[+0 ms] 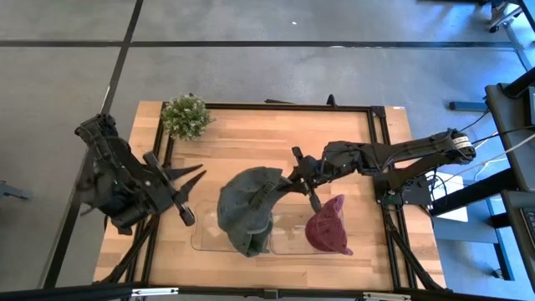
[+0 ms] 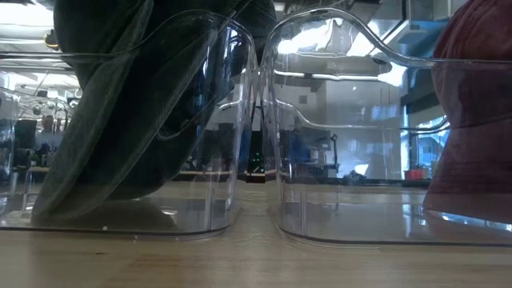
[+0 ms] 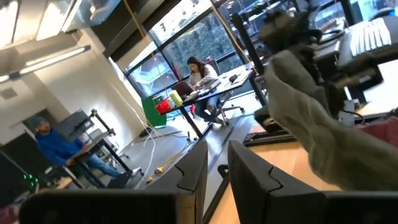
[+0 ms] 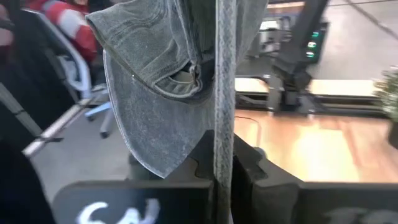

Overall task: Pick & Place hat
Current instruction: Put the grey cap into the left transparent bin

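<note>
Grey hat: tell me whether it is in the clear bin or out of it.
Partly in. The grey hat hangs from the right gripper, its lower part inside the left clear bin, its top above the rim.

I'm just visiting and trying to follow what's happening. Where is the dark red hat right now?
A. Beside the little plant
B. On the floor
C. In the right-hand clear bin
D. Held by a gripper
C: the dark red hat sits in the right-hand clear bin, while the right gripper is shut on the grey hat's brim over the left bin.
</note>
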`<action>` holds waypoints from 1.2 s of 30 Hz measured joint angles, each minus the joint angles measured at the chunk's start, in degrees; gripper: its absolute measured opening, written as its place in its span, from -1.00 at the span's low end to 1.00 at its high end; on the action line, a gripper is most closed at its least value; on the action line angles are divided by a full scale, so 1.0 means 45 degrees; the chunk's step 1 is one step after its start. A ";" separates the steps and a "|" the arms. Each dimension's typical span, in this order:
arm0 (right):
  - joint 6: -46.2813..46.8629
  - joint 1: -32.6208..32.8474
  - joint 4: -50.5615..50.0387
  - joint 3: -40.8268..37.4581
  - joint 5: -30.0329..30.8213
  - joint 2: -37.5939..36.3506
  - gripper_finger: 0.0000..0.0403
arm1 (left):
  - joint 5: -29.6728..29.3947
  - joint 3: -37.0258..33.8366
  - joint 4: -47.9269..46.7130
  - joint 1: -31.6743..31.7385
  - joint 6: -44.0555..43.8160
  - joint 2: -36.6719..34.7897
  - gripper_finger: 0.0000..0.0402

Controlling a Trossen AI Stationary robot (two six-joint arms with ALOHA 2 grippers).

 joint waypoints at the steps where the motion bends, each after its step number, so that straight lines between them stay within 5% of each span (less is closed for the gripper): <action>1: 0.0026 -0.0050 0.0008 0.0000 -0.0229 0.0000 -0.93 | 0.0074 0.0000 -0.0018 0.0000 -0.0008 0.0134 -0.70; 21: 0.0959 -0.0054 -0.0026 0.0000 -0.2535 0.0014 -0.93 | 0.0219 0.0000 -0.0006 -0.0014 -0.4910 0.1774 -0.63; 36: 0.1598 0.0054 -0.0034 0.0000 -0.4522 0.0014 -0.93 | 0.2889 0.0000 -0.0235 -0.0826 -0.9144 0.1866 -0.14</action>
